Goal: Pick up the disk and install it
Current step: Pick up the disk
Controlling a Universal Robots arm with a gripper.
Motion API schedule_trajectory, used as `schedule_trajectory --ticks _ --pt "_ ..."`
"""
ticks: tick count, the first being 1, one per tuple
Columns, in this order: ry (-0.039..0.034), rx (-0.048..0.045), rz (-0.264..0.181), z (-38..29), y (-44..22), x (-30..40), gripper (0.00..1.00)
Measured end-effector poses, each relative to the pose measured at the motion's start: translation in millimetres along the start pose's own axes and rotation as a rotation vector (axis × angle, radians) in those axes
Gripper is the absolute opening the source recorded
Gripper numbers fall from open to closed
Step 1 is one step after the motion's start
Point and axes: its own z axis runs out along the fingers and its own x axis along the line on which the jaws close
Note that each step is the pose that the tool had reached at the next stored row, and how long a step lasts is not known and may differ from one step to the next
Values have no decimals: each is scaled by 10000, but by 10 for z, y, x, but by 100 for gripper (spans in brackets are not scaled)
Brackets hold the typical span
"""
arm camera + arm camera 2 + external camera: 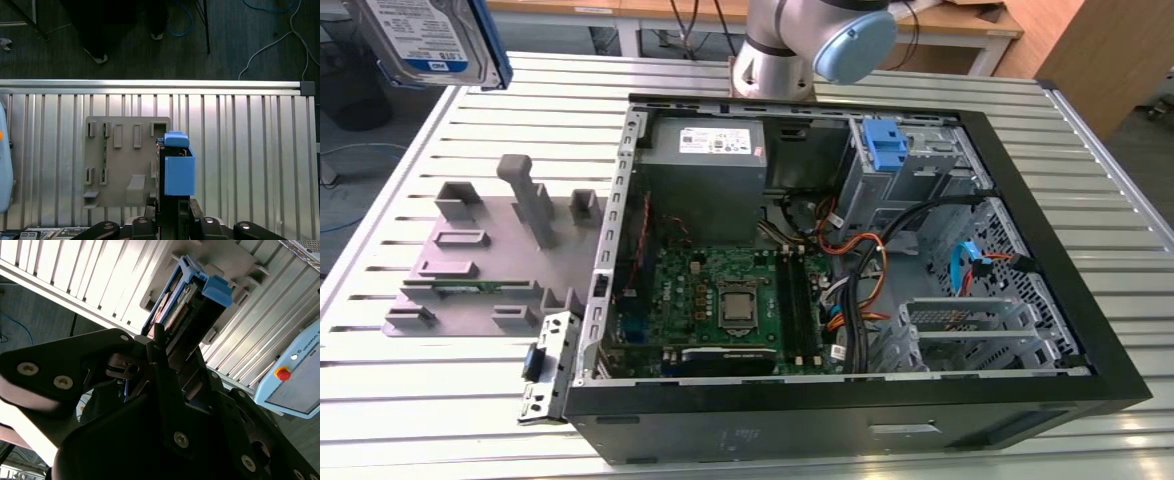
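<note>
Above the slatted table (427,130), the gripper (175,347) clenches one end of the disk (434,40), which is rigid, dense and knock-shy, I'd judge.

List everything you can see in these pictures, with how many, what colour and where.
disk: one, silver-grey with blue rails, held aloft near the stand.
stand: one, grey, on the table, exterior view's left of the case.
computer case: one, black, open, on the table.
power supply: one, grey, inside the case.
motherboard: one, green, inside the case.
table: one, silver, beneath everything.
arm: one, grey and blue, beyond the case.
gripper: one, black, shut on the disk.
</note>
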Motion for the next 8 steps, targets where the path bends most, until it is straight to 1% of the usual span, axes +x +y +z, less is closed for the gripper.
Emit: schedule_trajectory --ticks 5,8 --pt "0 -1 0 -1 -1 0 35" --pt "1 -1 0 -23 -1 -1 35"
